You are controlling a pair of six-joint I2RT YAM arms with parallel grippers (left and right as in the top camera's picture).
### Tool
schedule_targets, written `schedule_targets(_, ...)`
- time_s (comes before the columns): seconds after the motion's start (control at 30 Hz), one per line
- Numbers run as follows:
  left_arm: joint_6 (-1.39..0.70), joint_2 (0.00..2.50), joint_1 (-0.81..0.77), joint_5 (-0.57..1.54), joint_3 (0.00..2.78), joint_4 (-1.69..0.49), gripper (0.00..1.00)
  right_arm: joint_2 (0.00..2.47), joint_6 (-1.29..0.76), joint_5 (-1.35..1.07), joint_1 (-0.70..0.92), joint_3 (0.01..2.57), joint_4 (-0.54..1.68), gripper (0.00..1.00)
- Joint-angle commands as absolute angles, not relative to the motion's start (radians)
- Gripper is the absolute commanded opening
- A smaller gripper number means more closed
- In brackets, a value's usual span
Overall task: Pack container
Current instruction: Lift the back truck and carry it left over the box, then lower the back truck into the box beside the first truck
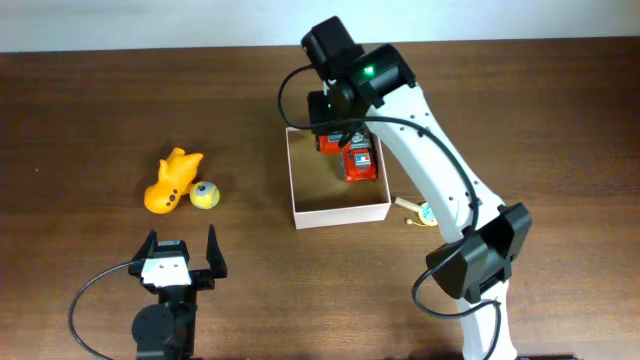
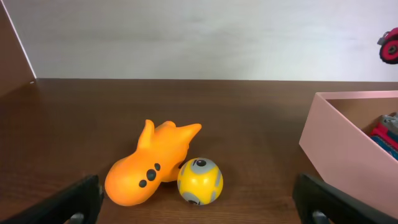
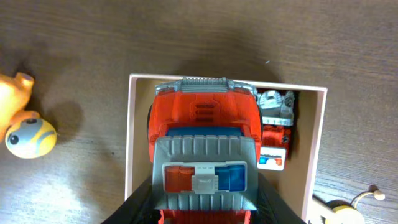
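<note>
Overhead, the far left of the table holds an orange toy fish [image 1: 172, 182] with a yellow ball [image 1: 204, 196] touching its side. Both are well apart from the container [image 1: 340, 213], so neither is packed yet. Near them the left gripper [image 1: 181, 240] hangs with its jaws spread wide and nothing between them. If it reaches for the ball, a finger could nudge it and send it rolling, since it is round and only leans on the fish. Further right, under the right arm near the table's middle, sits the container, a shallow pink-walled box. The right gripper [image 1: 336, 128] is clamped on a red truck [image 1: 330, 143], which it holds by the flanks over the left part of the box, as the right wrist view shows. The truck looks wide against the box, and a small red car [image 1: 360, 162] already lies along the right wall. Lowered as it hangs, the truck may catch a wheel on the thin left wall or land on the car and end up propped and tilted rather than flat. Pressing down could also shove the light box across the wood, and a release from too high might bounce the truck out. Right of the box lies a small yellow-and-white trinket [image 1: 420, 210], too small to identify but near enough that a sliding box would hit it.
</note>
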State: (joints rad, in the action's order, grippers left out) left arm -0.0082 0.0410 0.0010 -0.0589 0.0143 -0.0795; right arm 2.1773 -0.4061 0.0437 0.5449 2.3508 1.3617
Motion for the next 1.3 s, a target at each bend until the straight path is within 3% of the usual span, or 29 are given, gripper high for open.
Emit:
schedule_targets(0.0, -0.011, 0.033, -0.002, -0.048, 0.009, -0.080, 0.99, 2.164, -0.397, 0.067, 0.559, 2.312, 1.361, 0.34)
schedule_targets(0.77, -0.011, 0.033, -0.002, -0.048, 0.009, -0.080, 0.99, 2.168, -0.400, 0.030, 0.596, 1.953, 1.033, 0.34)
schedule_targets(1.27, -0.011, 0.033, -0.002, -0.048, 0.009, -0.080, 0.99, 2.218, -0.450, 0.044, 0.595, 1.922, 0.887, 0.38)
